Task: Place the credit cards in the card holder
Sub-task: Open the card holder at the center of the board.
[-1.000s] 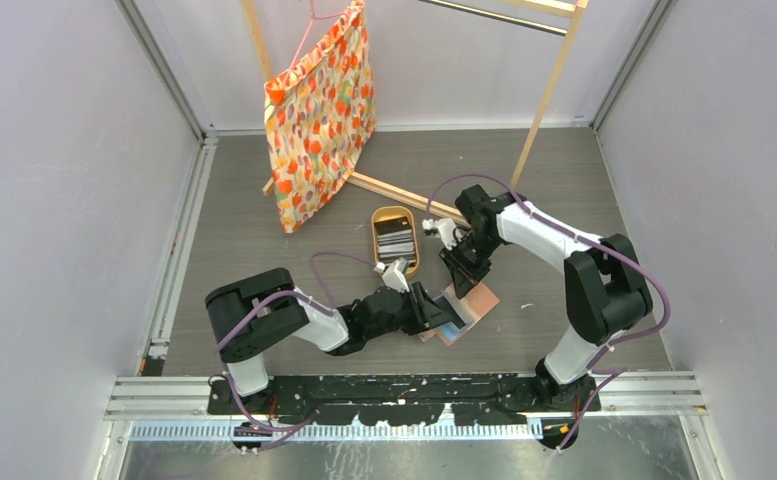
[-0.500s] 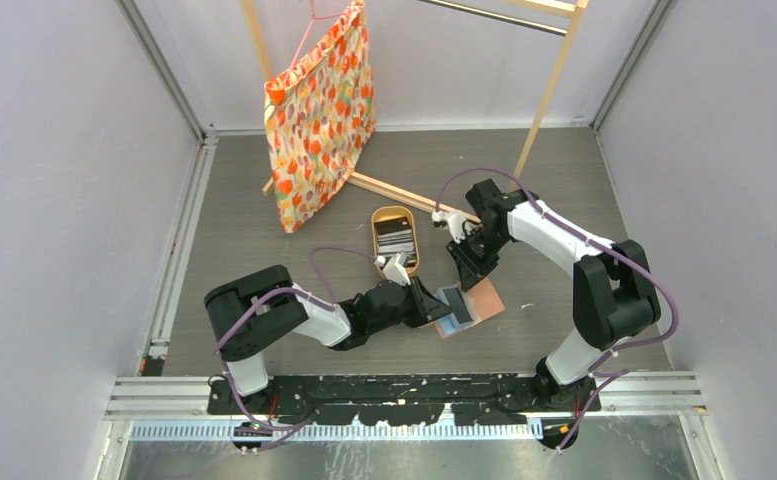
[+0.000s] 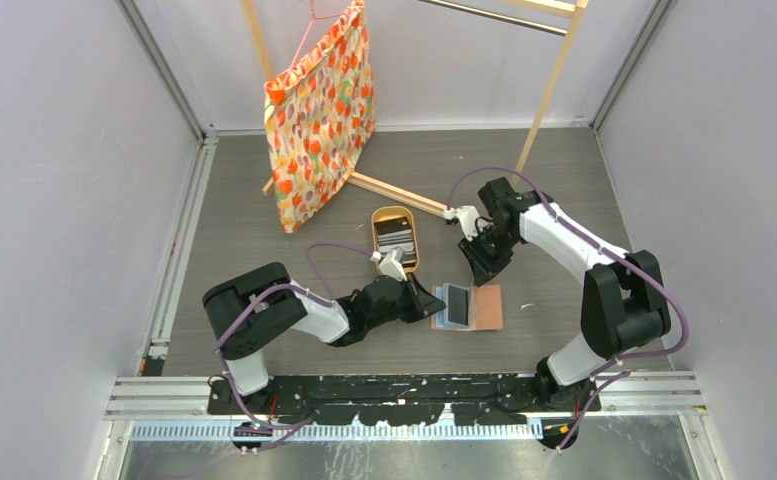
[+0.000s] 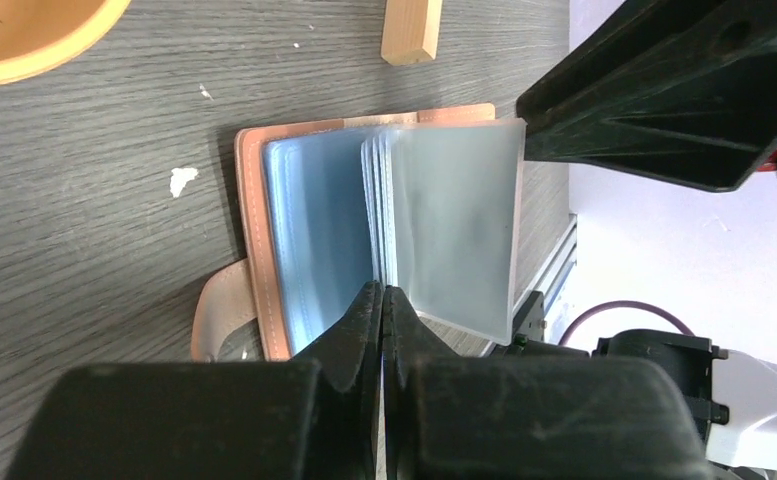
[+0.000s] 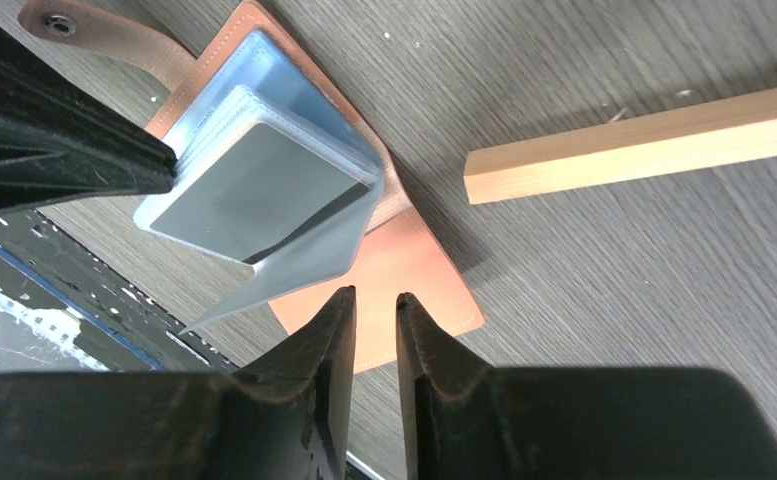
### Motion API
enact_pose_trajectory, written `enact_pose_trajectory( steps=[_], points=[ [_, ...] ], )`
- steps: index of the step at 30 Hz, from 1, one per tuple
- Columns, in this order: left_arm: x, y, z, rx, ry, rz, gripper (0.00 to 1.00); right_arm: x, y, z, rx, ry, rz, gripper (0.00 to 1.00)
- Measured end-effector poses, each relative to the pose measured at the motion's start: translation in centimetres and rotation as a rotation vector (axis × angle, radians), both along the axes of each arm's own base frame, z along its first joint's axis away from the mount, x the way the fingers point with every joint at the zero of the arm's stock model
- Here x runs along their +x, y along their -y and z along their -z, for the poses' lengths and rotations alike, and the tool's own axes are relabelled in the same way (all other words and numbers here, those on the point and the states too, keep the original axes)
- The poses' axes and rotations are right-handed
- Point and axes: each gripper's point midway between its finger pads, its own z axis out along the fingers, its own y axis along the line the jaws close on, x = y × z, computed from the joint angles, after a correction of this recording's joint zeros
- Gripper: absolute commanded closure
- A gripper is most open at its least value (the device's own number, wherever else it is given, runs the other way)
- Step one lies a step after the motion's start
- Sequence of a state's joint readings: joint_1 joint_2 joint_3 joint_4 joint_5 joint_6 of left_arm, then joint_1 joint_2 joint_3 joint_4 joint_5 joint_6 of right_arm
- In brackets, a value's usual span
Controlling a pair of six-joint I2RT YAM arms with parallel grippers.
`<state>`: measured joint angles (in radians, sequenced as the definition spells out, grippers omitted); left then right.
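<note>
Left gripper point(image 3: 432, 305) lies low over the table point(image 3: 264, 250), reaching in from the left, and its two fingers are pressed together with no gap showing in the left wrist view point(image 4: 382, 295). Their tips meet on the lower edge of the clear plastic sleeves point(image 4: 454, 220) of the card holder point(image 3: 484, 307), so the jaws are clamped on that edge and the top leaves stand lifted off the rest.

The card holder lies opened flat on the table just in front of the fingers, with its salmon-tan cover point(image 5: 404, 260) spread underneath and light-blue pockets point(image 4: 314, 230) on the inner face. Its snap tab point(image 5: 94, 35) sticks out flat from one side. A grey rectangle shows through the uppermost sleeve, though whether it is a card cannot be told.

Right gripper point(image 3: 484, 265) hangs just beyond the holder's far edge, pointing down at it. In the right wrist view its fingers stand a little apart point(image 5: 375, 300) with nothing between them, and they touch neither the cover nor the sleeves.

Farther back, the oval wooden tray point(image 3: 392, 213) sits between the two arms, with the credit cards point(image 3: 396, 240) stacked inside it. A wooden bar point(image 3: 394, 193) of a rack lies on the table behind the tray. A floral bag point(image 3: 322, 110) hangs at the far left of the rack.
</note>
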<state>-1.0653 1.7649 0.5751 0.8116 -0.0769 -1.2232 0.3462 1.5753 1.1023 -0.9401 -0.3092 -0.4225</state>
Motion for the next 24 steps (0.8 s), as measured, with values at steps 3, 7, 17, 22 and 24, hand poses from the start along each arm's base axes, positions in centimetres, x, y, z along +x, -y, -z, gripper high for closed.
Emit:
enact_pose_trajectory(
  steps=[3,7,17,22,24],
  points=[
    [-0.1,-0.2,0.2,0.021,0.006,0.009,1.00,0.2,0.4,-0.4,0.003,0.018,-0.004,0.66],
    [-0.4,-0.5,-0.6,0.030,0.028,0.025,1.00,0.1,1.1,-0.4,-0.001,0.008,-0.006,0.65],
    [-1.1,-0.8,-1.4,0.036,0.054,0.068,0.77,-1.6,1.5,0.6,-0.005,-0.089,-0.047,0.75],
    [-1.4,-1.0,-0.9,0.059,0.060,0.092,0.62,-2.3,1.5,1.8,-0.016,-0.162,-0.054,0.87],
    [-1.5,-1.0,-0.8,0.065,0.061,0.100,0.60,-2.8,1.4,2.8,-0.023,-0.218,-0.056,0.88]
  ],
)
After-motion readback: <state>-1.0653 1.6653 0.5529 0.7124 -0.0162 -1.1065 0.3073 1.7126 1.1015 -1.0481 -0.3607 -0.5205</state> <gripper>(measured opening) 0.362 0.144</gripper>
